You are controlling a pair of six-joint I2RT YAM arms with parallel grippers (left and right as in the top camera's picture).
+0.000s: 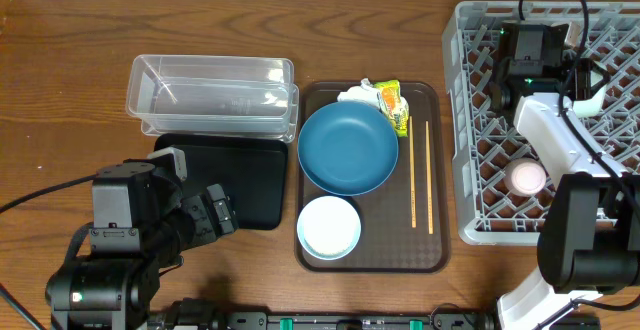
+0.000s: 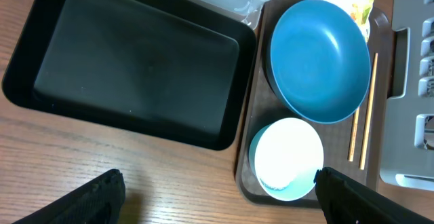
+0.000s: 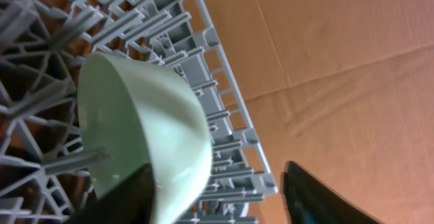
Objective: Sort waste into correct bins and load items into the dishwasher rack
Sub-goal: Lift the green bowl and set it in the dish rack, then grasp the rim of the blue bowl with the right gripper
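Note:
A blue bowl [image 1: 347, 147] and a white bowl [image 1: 329, 226] sit on the brown serving tray [image 1: 375, 255], with a white tissue [image 1: 352, 94], a snack wrapper [image 1: 392, 104] and chopsticks [image 1: 420, 175]. My left gripper [image 1: 214, 216] is open and empty over the table, just left of the white bowl [image 2: 288, 157]. My right gripper [image 1: 590, 78] is open over the grey rack [image 1: 470, 120]. Its jaws [image 3: 220, 193] straddle the wall of the mint-green bowl [image 3: 142, 129], which stands on edge in the rack. A pink cup [image 1: 526, 178] lies in the rack. No rice grains show.
The clear tub [image 1: 210, 95] stands at the back left, and the black tray [image 1: 235, 175] lies in front of it, close to the serving tray's left side. The rack's outer wall [image 3: 230, 108] is some way from the mint bowl.

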